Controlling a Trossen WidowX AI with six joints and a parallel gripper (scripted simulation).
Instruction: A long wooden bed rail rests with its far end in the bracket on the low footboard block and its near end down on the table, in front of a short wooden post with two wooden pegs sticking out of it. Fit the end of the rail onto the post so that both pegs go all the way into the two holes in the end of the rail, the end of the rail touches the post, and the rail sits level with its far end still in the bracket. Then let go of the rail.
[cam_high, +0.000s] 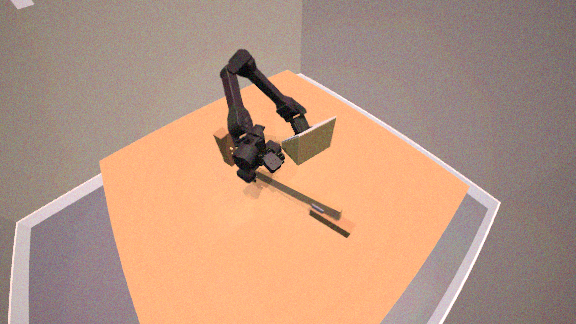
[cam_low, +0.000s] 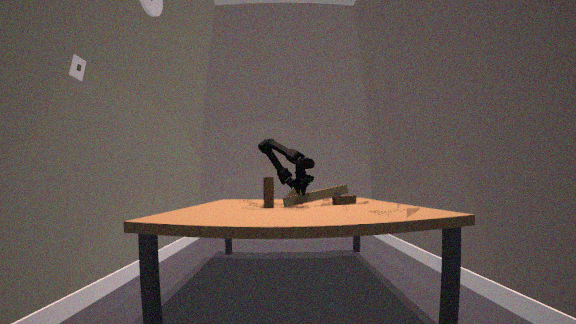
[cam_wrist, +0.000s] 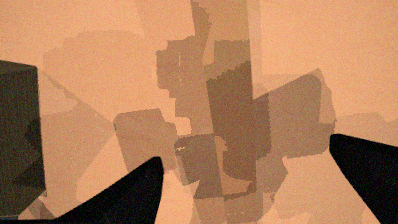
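Note:
The long wooden rail slopes down from the bracket on the low footboard block to the table. Its near end is low, a short gap from the wooden post; in the top view the arm partly hides this end. Small pale pegs show on the post in the top view, partly covered by the arm. My gripper is open and empty, pointing down over the rail's near part. In the wrist view the rail runs between the spread fingertips. The peg holes cannot be seen.
An upright flat board with a pale top edge stands beside the arm's base, on the other side of the gripper from the post. A dark upright surface, likely this board, shows at the left in the wrist view. Arm shadows fall across the rail and table.

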